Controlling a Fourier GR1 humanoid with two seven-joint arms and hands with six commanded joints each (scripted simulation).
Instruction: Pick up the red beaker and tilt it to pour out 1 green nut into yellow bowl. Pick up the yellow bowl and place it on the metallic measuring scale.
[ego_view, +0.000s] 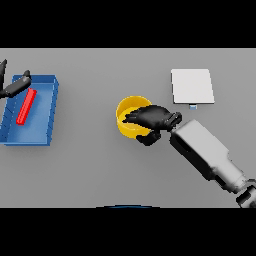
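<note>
Right hand open at yellow bowl rim, not yet gripping it; left hand relaxed above blue tray.

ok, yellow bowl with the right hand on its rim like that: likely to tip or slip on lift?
Probably some tip risk: the right hand covers only one side of the yellow bowl, so the far side hangs unsupported. It looks rigid and smooth, so it may slip. The low, round shape suggests it would slide rather than roll if nudged.
</note>
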